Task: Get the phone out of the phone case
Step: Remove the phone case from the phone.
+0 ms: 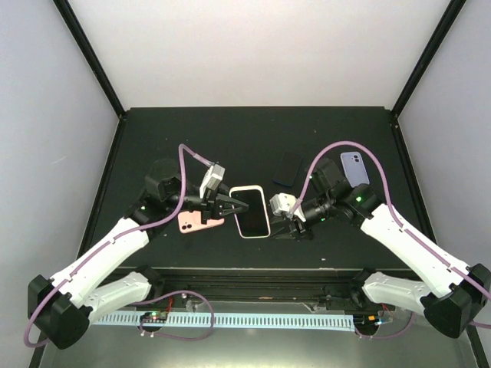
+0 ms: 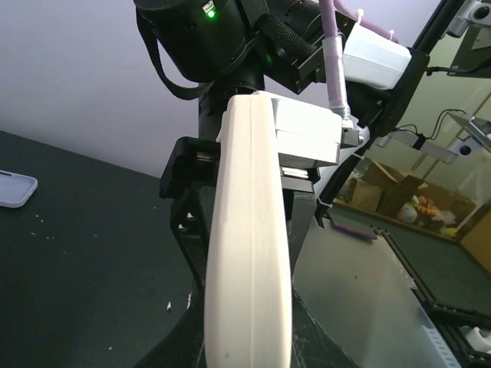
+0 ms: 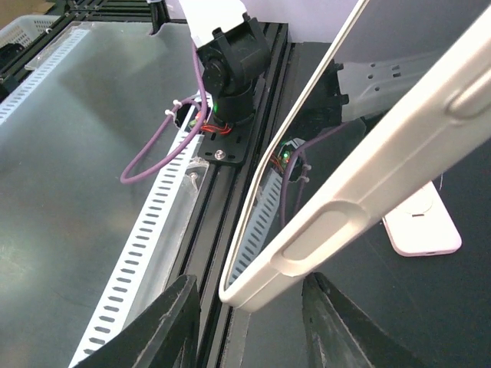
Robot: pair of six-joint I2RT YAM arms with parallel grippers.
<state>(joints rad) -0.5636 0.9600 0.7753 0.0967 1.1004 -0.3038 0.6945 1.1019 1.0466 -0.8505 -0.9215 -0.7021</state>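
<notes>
Top external view: phone point(image 1: 252, 210) is held screen up above mid-table point(image 1: 192, 130) in its cream phone case point(image 2: 249, 268), between both arms. Left gripper point(image 1: 235, 205) is at the case's left long edge. Right gripper point(image 1: 285, 221) is at the right edge, nr the bottom corner.

Pink case point(image 1: 196, 223) lies just left, partly below the left gripper. Navy case point(image 1: 288, 169) and lavender case point(image 1: 354, 167) lie further back on the right, apart from the phone.

Right wrist cam: fingers point(image 3: 178, 322) are spread w/ the case corner between them. One looks to touch it, the other shows a gap, so not clamped. Left wrist cam: the case edge fills the centre and own fingers are barely seen, but the left must be pinching to hold it up.

Case is matte and smooth, w/ a rounded edge and raised oblong side buttons. Screen is glossy and mirrors the arm. Table is matte black w/ pale specks. Its back half is open; a black frame and white slotted rail point(image 1: 253, 320) bound the near edge.
</notes>
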